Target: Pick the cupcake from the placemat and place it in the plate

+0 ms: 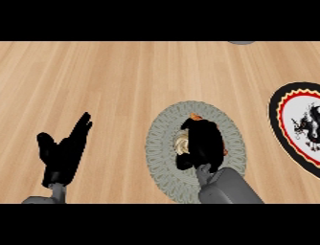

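Observation:
A round grey-green woven placemat [164, 143] lies at the middle of the wooden counter. On it sits the cupcake [183, 142], of which only a cream-coloured side and a small orange tip show. My right hand [204, 141] covers it from above, fingers curled down around it. At the right edge lies the plate [289, 128], white with a black dragon and a red, yellow and black rim; part of it runs out of view. My left hand [62, 153] rests open at the lower left, fingers pointing up, apart from everything.
A small grey object [241, 42] peeks in at the top edge of the counter. Bare wood separates the placemat from the plate.

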